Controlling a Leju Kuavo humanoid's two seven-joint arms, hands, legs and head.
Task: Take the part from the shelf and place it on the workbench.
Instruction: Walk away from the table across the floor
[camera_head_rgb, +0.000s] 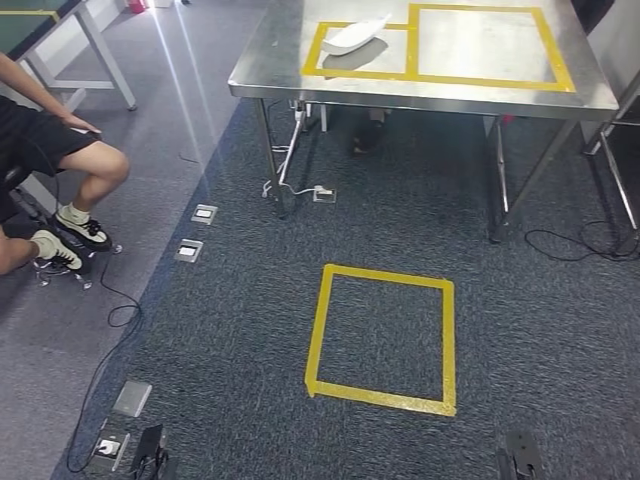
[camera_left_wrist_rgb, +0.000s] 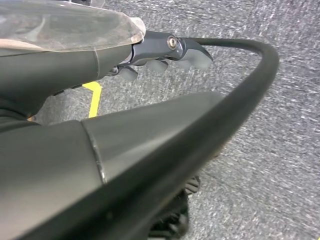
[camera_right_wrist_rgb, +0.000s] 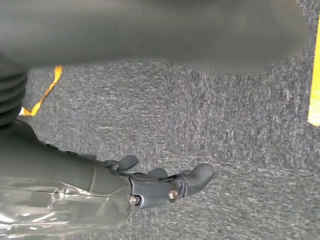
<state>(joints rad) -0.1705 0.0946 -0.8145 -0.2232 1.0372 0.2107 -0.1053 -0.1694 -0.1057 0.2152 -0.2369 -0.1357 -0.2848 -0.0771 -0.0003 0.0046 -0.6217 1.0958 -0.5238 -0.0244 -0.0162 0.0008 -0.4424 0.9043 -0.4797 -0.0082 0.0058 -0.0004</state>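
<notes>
White part (camera_head_rgb: 356, 36) lies on steel workbench (camera_head_rgb: 453, 92), upper centre of the head view, inside the left yellow-taped rectangle (camera_head_rgb: 355, 50) and just beside the divider to the larger right rectangle (camera_head_rgb: 483, 45). Nothing touches it. Yellow tape square (camera_head_rgb: 381, 340) on dark carpet, lower centre. Seated person's legs and sneakers (camera_head_rgb: 72, 235) at the left edge; floor outlets (camera_head_rgb: 196, 232) and a cable (camera_head_rgb: 106, 330) nearby. Left hand (camera_left_wrist_rgb: 166, 52) over carpet in the left wrist view, fingers stretched out and slightly apart, holding nothing. Right hand (camera_right_wrist_rgb: 158, 182) likewise over carpet in the right wrist view, fingers extended, nothing in it. Both hands well apart from the part.
</notes>
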